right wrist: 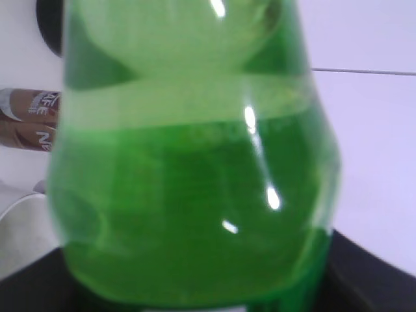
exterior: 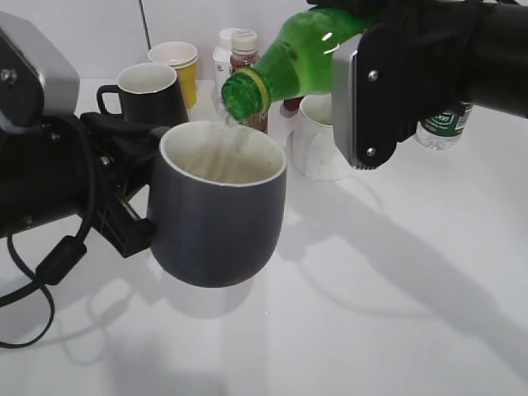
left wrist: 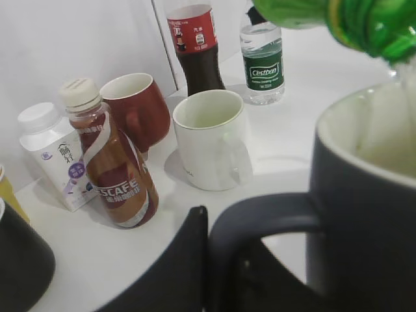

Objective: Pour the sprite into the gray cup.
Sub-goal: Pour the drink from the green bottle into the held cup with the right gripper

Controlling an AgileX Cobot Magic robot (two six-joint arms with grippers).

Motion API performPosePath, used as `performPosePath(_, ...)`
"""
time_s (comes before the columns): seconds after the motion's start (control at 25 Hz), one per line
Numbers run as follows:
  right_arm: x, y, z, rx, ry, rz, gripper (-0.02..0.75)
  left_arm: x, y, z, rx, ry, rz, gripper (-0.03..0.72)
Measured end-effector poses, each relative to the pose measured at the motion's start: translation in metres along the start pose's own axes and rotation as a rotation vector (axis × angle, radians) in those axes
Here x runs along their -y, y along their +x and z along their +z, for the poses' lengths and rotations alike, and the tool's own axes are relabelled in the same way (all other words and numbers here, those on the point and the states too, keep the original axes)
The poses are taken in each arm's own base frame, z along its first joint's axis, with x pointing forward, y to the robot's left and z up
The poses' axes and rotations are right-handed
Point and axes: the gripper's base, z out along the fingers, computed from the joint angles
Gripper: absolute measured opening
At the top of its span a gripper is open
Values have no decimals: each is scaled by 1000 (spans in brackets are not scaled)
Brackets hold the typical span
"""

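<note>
The gray cup (exterior: 219, 223) hangs above the table, held by its handle (left wrist: 260, 218) in my left gripper (exterior: 124, 206), which is shut on it. The green sprite bottle (exterior: 293, 62) is tilted neck-down over the cup, its open mouth (exterior: 243, 95) just above the rim. A thin clear stream falls into the cup's white interior (exterior: 223, 161). My right gripper (exterior: 371, 91) is shut on the bottle's body, which fills the right wrist view (right wrist: 188, 195). The bottle's neck shows at the top right of the left wrist view (left wrist: 370, 26).
Behind stand a black mug (exterior: 148, 91), a yellow paper cup (exterior: 177, 66), a brown coffee bottle (left wrist: 114, 162), a white milk carton (left wrist: 55, 156), a red mug (left wrist: 136, 107), a white mug (left wrist: 211, 140), a cola bottle (left wrist: 195, 45) and a water bottle (left wrist: 263, 62).
</note>
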Motion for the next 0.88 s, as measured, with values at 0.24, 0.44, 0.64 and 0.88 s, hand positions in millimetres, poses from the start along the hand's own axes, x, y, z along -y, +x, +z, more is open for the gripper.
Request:
performPosePath(0.24,0,0,0,0,0,-26,426,0,0,0,-3,0,0,43)
performPosePath(0.44,0,-1,0,6,-1,-43,426,0,0,0,-3,0,0,43)
performPosePath(0.64,1,-1,0,9,3,-51,426,0,0,0,-4,1,1,43)
performPosePath(0.88,0,-1,0,11,2,14,426,0,0,0,-3,1,2,43)
